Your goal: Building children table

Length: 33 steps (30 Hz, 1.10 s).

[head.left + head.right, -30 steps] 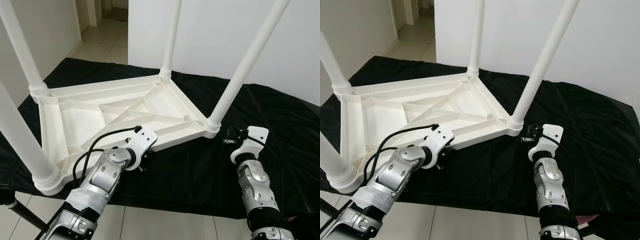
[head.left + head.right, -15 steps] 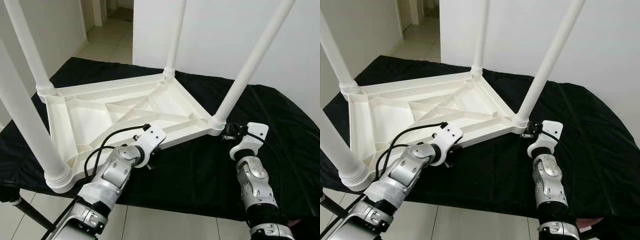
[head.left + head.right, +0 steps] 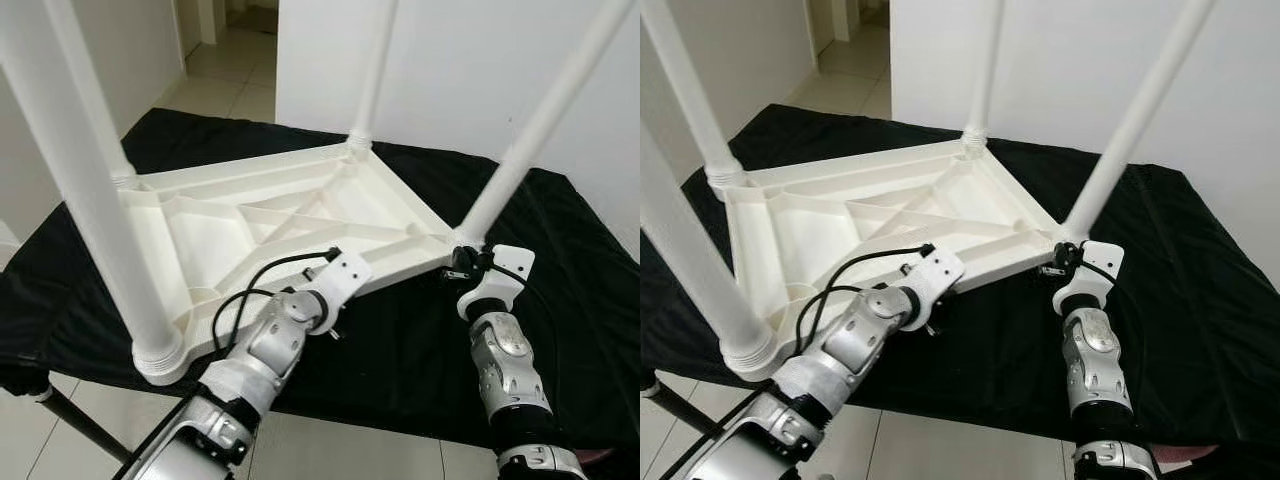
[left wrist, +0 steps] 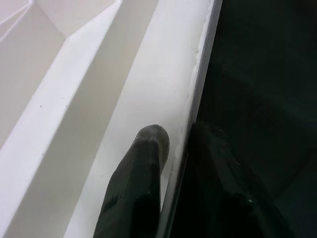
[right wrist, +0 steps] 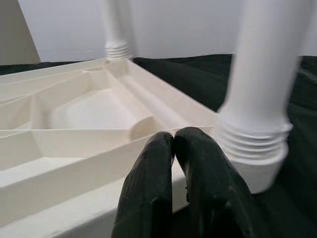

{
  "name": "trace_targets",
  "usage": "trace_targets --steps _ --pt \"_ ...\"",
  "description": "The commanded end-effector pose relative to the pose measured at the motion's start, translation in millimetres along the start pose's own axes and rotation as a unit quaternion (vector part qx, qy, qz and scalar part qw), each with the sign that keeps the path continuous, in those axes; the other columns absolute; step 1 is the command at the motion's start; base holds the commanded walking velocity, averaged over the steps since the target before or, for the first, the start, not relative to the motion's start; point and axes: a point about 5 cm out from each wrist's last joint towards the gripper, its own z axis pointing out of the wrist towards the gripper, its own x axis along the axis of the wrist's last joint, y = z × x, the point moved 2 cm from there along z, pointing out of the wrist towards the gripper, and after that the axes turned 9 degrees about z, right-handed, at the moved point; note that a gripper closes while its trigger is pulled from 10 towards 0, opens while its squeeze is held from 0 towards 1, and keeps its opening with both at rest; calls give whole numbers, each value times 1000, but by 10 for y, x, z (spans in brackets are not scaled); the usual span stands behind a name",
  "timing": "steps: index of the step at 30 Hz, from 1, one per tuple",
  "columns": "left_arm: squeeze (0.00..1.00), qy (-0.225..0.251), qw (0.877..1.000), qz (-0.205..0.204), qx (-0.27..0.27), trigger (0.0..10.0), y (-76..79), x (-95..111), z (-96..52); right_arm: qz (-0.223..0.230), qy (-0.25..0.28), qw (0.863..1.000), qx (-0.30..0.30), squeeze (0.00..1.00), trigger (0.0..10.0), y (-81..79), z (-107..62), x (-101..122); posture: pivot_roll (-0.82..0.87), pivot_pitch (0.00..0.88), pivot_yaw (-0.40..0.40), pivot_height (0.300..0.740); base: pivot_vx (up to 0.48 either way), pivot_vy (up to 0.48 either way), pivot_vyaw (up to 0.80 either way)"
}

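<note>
Grip quality decides this step, which looks like lifting or turning the upturned white table [image 3: 270, 215] where it lies on the black cloth [image 3: 560, 260]. Nearest the robot along the table's front rim, the left gripper [image 4: 176, 141] pinches that rim, one finger [image 4: 143, 163] on the white inner face and the other on the dark outer side. It would do well to seat deeper before any lift, since only the tips seem to bite. At the table's near right corner, the right gripper [image 5: 173, 141] has its fingers pressed together, tips at the rim beside the corner leg [image 5: 260, 89]; I cannot tell whether it holds plastic. Both arms should rise evenly, as the four legs make the piece top-heavy. Farther in, the ribbed hollows [image 3: 820, 235] of the underside hold nothing.
</note>
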Motion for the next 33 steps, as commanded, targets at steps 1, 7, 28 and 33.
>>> trace_targets --steps 1,7,28,33 --pt "0 102 992 70 -25 0 110 559 6 0 -3 1000 -5 0 10000 16 0 -21 -6 0 -48 740 0 0 0" --pt "0 113 989 92 -30 0 126 652 67 3 0 1000 -9 0 10000 9 -4 -27 -12 0 -36 740 0 0 0" --pt "663 99 993 63 -10 10000 -3 478 96 4 -2 1000 -12 0 10000 4 -13 -47 -7 0 -33 740 0 0 0" --pt "1000 103 994 42 -13 10000 -39 462 71 4 -5 1000 -7 0 10000 -19 -5 -54 2 0 -43 740 0 0 0"
